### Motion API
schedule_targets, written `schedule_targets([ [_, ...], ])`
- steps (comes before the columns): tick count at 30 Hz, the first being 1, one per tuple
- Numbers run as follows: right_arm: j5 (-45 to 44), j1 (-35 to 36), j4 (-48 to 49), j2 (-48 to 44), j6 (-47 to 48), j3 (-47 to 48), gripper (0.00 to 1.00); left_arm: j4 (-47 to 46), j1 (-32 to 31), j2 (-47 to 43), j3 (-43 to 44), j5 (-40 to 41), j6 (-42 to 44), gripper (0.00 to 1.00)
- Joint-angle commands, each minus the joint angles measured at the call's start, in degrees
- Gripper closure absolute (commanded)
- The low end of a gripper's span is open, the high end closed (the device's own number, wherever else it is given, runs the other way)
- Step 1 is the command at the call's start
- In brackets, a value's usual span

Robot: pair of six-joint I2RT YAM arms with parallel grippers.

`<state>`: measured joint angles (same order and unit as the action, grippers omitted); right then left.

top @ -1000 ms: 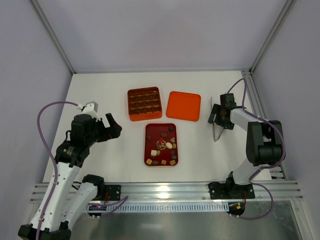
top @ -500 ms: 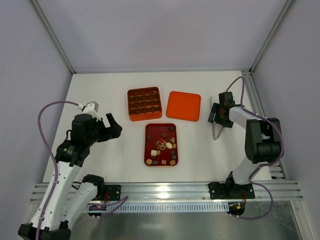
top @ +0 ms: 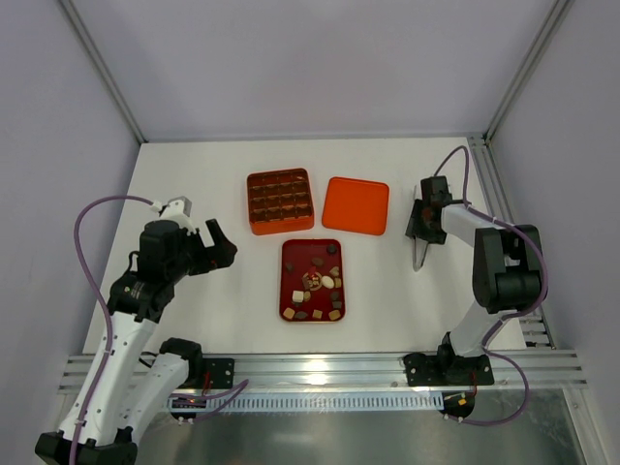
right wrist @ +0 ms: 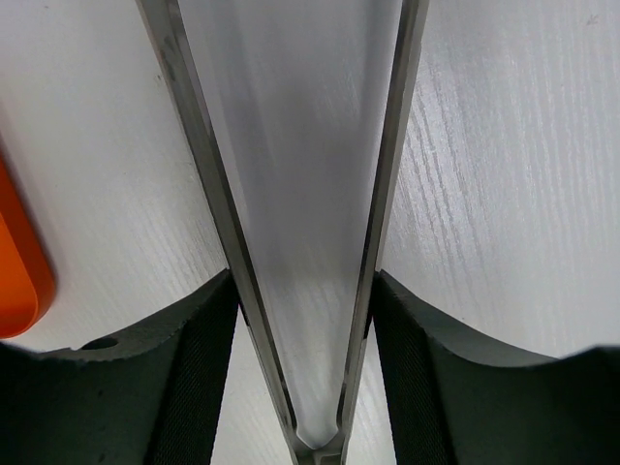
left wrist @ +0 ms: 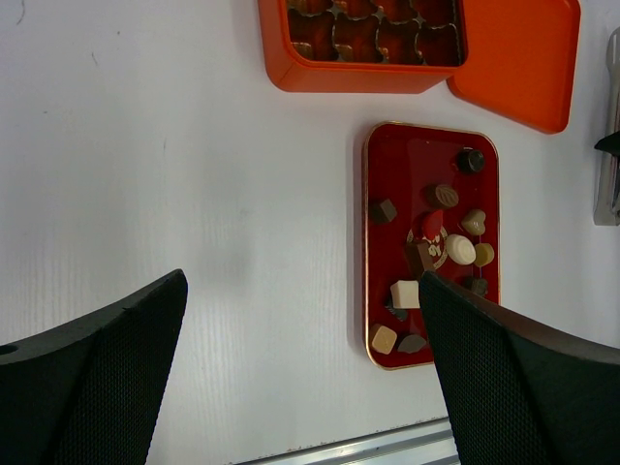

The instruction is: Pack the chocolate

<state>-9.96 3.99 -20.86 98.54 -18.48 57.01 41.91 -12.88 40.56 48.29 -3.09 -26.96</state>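
Observation:
Several small chocolates (top: 315,282), dark brown, tan and cream-white, lie loose in the dark red flat tray (top: 291,254); they also show in the left wrist view (left wrist: 405,294). My left gripper (top: 222,246) is open and empty, held above bare table left of the tray (left wrist: 407,165). My right gripper (top: 423,221) is shut on metal tongs (top: 418,254) lying on the table at the right. In the right wrist view both fingers press against the two arms of the tongs (right wrist: 199,145) near their joined end.
An orange box with grid compartments (top: 280,231) stands behind the tray, with its orange lid (top: 356,204) flat beside it on the right. Both show in the left wrist view, the box (left wrist: 358,76) and the lid (left wrist: 518,58). A metal rail runs along the near edge.
My right gripper has shifted slightly toward the far side and closed on the tongs, whose arms now look narrower. The left arm has not moved.

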Motion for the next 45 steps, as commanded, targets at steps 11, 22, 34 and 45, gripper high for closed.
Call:
schedule_targets([
  [11,0.0,3.7,-6.9,-10.5,0.5,3.4,0.45,-1.7,-0.2,0.1,0.1,-0.9,0.4,0.0],
  [22,1.6,5.5,-10.8,-19.9,0.6,2.5,0.48,-1.7,-0.1,-0.1,0.0,-0.7,0.4,0.0],
  [34,1.6,8.2,-15.2,-26.4,1.0,4.7,0.52,-1.7,-0.2,0.1,0.0,-0.4,0.2,0.0],
  [45,2.7,19.6,-19.0,-30.0,-1.2,7.0,0.56,-1.8,-0.2,0.6,0.0,-0.3,0.3,0.0],
])
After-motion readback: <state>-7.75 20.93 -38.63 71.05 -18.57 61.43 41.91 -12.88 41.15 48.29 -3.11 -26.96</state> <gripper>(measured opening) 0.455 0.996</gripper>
